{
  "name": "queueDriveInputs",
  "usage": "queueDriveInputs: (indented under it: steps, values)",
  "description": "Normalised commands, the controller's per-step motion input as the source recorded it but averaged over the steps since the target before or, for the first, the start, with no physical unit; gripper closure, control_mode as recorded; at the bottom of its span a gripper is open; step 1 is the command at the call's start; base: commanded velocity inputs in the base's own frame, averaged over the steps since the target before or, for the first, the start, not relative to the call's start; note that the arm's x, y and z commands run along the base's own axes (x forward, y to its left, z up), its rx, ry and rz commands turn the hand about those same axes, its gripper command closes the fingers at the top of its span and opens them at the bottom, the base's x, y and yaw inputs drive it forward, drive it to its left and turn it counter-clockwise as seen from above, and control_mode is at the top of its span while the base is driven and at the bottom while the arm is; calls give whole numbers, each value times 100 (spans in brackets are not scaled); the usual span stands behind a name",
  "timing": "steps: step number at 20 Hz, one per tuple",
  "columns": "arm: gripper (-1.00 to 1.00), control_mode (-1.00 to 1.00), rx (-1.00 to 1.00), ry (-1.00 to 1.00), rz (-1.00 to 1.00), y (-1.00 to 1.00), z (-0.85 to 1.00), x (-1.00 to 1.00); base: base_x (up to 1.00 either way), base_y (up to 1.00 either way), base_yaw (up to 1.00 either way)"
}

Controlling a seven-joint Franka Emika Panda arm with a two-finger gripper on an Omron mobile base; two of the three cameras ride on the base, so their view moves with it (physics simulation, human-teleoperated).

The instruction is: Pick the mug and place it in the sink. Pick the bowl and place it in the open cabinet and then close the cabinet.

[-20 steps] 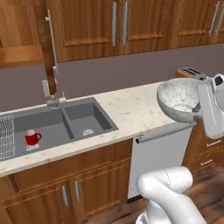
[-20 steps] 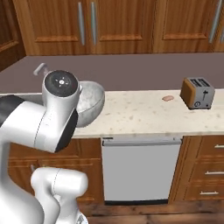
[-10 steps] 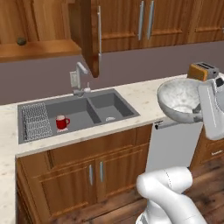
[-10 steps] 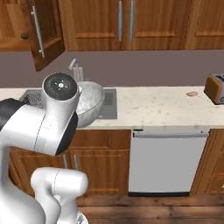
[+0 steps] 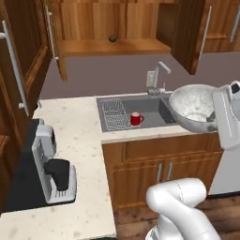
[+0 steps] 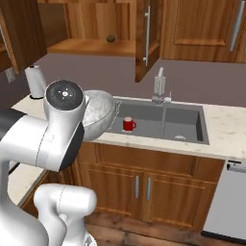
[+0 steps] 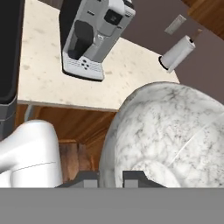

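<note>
My gripper (image 7: 110, 177) is shut on the rim of the speckled grey-white bowl (image 7: 170, 135). It holds the bowl (image 5: 194, 105) in the air over the counter's front edge, just right of the sink (image 5: 151, 108). From the other side the bowl (image 6: 98, 113) hangs left of the sink (image 6: 185, 122). The small red mug (image 5: 136, 119) stands upright in the left basin, beside the wire rack (image 5: 115, 115); the mug (image 6: 128, 125) also shows from the right. The cabinet (image 5: 112, 47) above the sink is open, its door (image 6: 146, 33) swung out.
A grey coffee machine (image 5: 51, 161) stands on the left counter leg, also seen from the hand (image 7: 94, 37). A paper towel roll (image 6: 36, 80) stands in the corner. The faucet (image 5: 159, 77) rises behind the sink. A small dark object (image 5: 112, 38) lies on the cabinet shelf.
The whole picture has shifted as the base moved left along the counter, bringing the sink and open cabinet ahead. The bowl stays in the shut gripper and the mug stays in the sink.
</note>
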Motion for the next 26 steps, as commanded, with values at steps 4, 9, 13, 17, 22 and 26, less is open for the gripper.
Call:
queueDriveInputs:
  steps: [4, 9, 13, 17, 22, 26]
  values:
    - [100, 100, 0, 0, 0, 0, 0, 0, -11, 79, 42]
    - [100, 100, 0, 0, 0, 0, 0, 0, 10, 52, 36]
    - [100, 100, 0, 0, 0, 0, 0, 0, 81, 8, 9]
    - [100, 100, 0, 0, 0, 0, 0, 0, 100, 42, 0]
    - [100, 100, 0, 0, 0, 0, 0, 0, 100, 72, 0]
    - [100, 100, 0, 0, 0, 0, 0, 0, 100, 100, 0]
